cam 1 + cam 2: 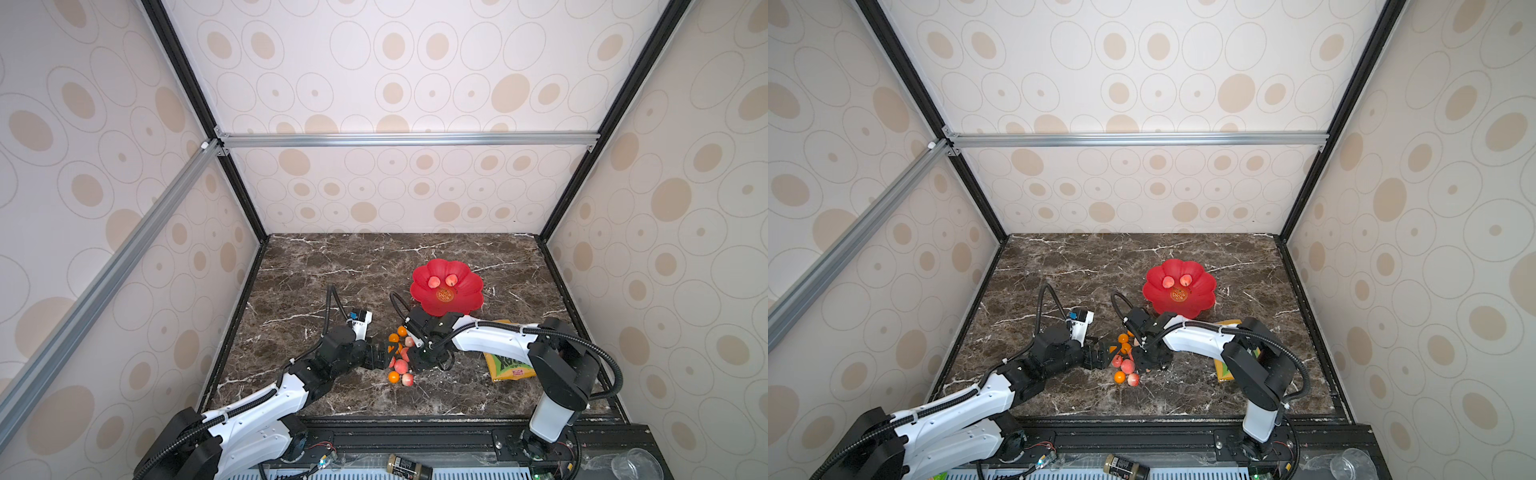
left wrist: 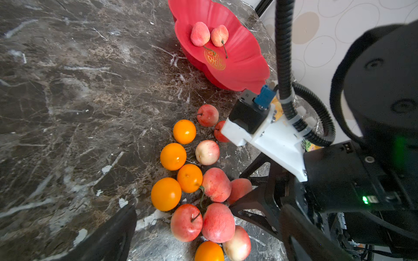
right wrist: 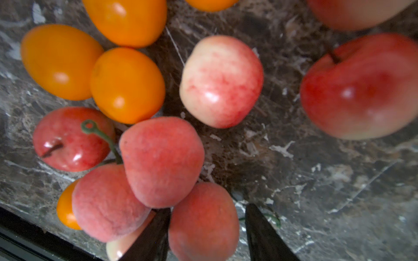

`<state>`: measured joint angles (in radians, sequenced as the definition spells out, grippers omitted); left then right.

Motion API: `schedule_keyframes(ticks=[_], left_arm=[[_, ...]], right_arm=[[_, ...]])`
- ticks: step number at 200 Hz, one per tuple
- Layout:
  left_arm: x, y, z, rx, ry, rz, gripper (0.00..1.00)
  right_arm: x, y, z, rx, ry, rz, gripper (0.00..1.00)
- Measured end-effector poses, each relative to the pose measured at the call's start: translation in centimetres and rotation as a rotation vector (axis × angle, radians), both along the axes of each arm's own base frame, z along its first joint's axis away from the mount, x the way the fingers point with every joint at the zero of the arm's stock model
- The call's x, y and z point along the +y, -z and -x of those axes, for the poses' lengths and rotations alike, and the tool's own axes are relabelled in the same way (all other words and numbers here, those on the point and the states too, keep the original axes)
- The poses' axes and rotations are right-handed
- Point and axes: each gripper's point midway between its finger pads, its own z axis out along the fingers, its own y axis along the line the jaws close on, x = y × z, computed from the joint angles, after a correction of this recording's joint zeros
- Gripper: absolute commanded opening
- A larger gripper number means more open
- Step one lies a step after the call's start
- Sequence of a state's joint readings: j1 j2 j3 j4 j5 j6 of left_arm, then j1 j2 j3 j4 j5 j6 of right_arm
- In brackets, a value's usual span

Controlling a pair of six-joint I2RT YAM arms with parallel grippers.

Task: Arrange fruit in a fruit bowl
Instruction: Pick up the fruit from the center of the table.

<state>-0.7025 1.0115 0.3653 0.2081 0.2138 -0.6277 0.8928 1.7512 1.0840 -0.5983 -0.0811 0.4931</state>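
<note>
The red fruit bowl point(image 1: 419, 272) point(image 1: 1152, 286) stands at the back right of the marble table, with two pink peaches point(image 1: 434, 282) point(image 2: 200, 34) in it. The remaining fruit point(image 1: 401, 365) point(image 1: 1127, 365), pink-red peaches and orange tangerines, lies in a cluster in front of the bowl. From the left, my left gripper point(image 1: 384, 358) point(image 2: 209, 217) reaches the cluster, open wide, with several fruits between its fingers. On the cluster's right side my right gripper point(image 3: 208, 208) is low and open. It straddles one peach point(image 3: 203, 223): one finger touches it, the other stands slightly off.
A yellow-green snack bag point(image 1: 509, 365) point(image 1: 1223, 370) lies under the right arm near the table's right edge. The right arm's wrist and cable point(image 2: 282, 67) hang between the cluster and the bowl. A bottle point(image 1: 409, 466) and a clear cup point(image 1: 636, 463) lie beyond the front rail.
</note>
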Motion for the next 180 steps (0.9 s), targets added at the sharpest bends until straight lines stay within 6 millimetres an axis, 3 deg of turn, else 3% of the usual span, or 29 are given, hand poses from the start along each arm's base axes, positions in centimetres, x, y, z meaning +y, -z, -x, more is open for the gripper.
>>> schedule_keyframes(ticks=[180], left_arm=[[-0.12,-0.26,-0.13,-0.01,0.0,0.009,0.99]], right_arm=[[-0.01,0.28,-0.06,0.007,0.008,0.01,0.48]])
